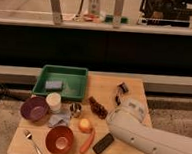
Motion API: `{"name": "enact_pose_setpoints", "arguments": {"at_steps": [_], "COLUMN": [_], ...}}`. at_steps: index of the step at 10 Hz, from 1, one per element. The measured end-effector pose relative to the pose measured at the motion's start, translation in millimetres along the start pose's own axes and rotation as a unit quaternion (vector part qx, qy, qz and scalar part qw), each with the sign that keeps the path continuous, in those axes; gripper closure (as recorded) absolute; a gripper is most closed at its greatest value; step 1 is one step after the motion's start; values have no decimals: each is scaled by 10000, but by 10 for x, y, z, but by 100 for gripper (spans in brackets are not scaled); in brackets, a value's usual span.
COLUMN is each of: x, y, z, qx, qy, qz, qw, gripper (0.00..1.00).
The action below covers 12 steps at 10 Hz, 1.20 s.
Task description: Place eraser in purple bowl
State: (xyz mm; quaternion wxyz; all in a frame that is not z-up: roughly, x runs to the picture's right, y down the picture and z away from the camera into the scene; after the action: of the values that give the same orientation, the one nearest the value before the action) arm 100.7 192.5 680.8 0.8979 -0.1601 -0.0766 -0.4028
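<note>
Where the eraser lies: flat on the desk, near the front edge, just right of the carrot and close beside the white arm.
Purple bowl: upright at the desk's left side, well apart from the eraser, with a white cup just beside it.
Orange-red bowl: at the front (left of the carrot), between purple bowl and eraser.
Gripper: dark, past the arm's end, apart from the eraser.
Jaws: spread.
Green tray: back left, a grey-blue block inside it.
</note>
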Motion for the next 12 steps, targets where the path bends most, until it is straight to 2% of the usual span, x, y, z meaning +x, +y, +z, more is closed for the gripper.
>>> {"name": "enact_pose_setpoints", "arguments": {"at_steps": [3,4,9,12], "x": [-74,-94,-281,-369], "y": [33,48,225,333], "z": [138,193,826,1059], "qx": [-398,-477,-742,-904], "qy": [-58,-78,-502,-652], "qz": [-104,-114,-5,126], "qw": [9991,9988,9960,9937], "gripper": [24,24,24,24]}}
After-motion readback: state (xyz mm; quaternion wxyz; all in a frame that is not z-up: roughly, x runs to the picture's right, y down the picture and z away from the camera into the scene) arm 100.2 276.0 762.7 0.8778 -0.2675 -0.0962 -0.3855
